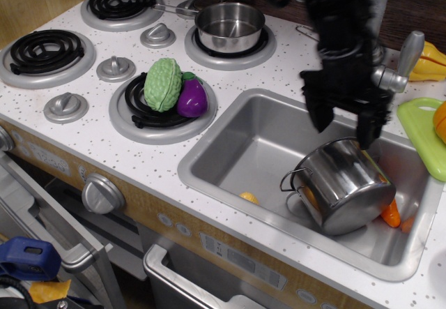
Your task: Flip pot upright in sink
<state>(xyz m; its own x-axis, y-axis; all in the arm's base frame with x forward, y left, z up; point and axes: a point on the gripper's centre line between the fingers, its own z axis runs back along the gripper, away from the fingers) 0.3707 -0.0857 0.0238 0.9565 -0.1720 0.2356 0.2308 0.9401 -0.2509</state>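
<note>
The pot (343, 185) lies tilted on its side at the right of the sink (237, 157). The gripper (345, 133) hangs just above it, fingers spread apart, empty.

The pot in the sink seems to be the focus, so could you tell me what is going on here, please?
One robot arm is working over a toy kitchen. The pot lies tipped over in the sink, not yet upright, with an orange item beside it. The tool hangs open just above the pot's upper edge and holds nothing. A saucepan sits on a back burner, and a green and a purple toy vegetable rest on the front burner.
</note>
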